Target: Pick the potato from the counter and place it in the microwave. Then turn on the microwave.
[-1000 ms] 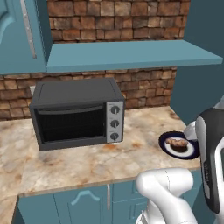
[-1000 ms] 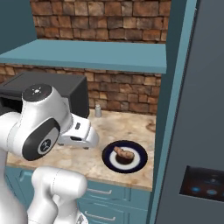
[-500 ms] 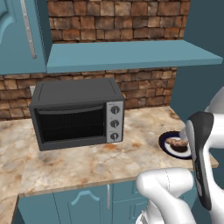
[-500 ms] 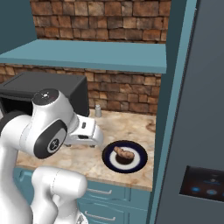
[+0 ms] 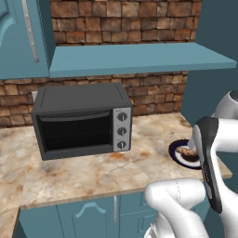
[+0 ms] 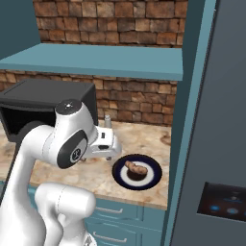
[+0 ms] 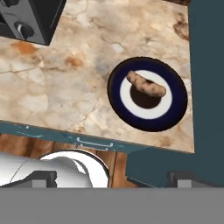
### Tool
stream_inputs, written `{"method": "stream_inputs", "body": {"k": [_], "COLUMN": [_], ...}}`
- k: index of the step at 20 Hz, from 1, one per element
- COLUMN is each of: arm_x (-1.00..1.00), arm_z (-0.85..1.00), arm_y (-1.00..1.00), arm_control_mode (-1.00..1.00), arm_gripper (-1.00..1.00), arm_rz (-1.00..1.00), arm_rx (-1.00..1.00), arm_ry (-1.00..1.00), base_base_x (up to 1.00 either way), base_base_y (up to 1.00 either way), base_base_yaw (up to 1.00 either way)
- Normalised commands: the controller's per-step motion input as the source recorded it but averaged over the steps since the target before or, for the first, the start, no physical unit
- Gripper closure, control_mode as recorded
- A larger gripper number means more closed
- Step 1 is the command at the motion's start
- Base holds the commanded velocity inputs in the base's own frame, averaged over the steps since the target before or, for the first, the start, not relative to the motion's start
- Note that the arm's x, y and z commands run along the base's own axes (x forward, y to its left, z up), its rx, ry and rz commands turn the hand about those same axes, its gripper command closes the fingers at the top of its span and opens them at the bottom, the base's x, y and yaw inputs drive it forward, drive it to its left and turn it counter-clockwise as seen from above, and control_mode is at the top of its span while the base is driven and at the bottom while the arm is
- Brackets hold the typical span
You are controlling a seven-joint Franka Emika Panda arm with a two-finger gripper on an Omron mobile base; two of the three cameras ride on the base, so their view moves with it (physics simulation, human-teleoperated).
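Tan potato (image 7: 146, 85) lies on the plate (image 7: 173, 114), upper right of the hand view; the spread gripper (image 7: 113, 178) should descend centred, straddling its narrow width.

The left base view looks forward and down from behind the arm at the black toaster oven (image 5: 81, 122), the dark-rimmed plate (image 5: 179, 153) low at its right. The right base view sees that plate (image 6: 137, 172) nearer, beside the tall teal panel (image 6: 188, 120). The hand view looks steeply down on the plate (image 7: 148, 94) at the counter edge (image 7: 52, 94).
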Motion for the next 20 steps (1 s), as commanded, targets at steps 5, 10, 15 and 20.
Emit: {"method": "stream_inputs", "body": {"k": [5, 10, 15, 20], "arm_x": [0.29, 0.23, 0.17, 0.23], "arm_z": [-0.21, -0.24, -0.28, -0.24], "arm_y": [-0.18, -0.16, -0.16, -0.1], "arm_control_mode": [-1.0, -1.0, -1.0, -1.0], "arm_gripper": [-1.0, -1.0, -1.0, -1.0], "arm_rz": [0.06, 0.02, 0.03, 0.01], "arm_rx": [-0.02, -0.02, 0.0, 0.0], "arm_ry": [0.13, 0.02, -0.03, -0.06], "base_base_x": [0.0, 0.0, 0.0, 0.0], "base_base_y": [0.0, 0.0, 0.0, 0.0], "base_base_yaw": [0.0, 0.0, 0.0, 0.0]}}
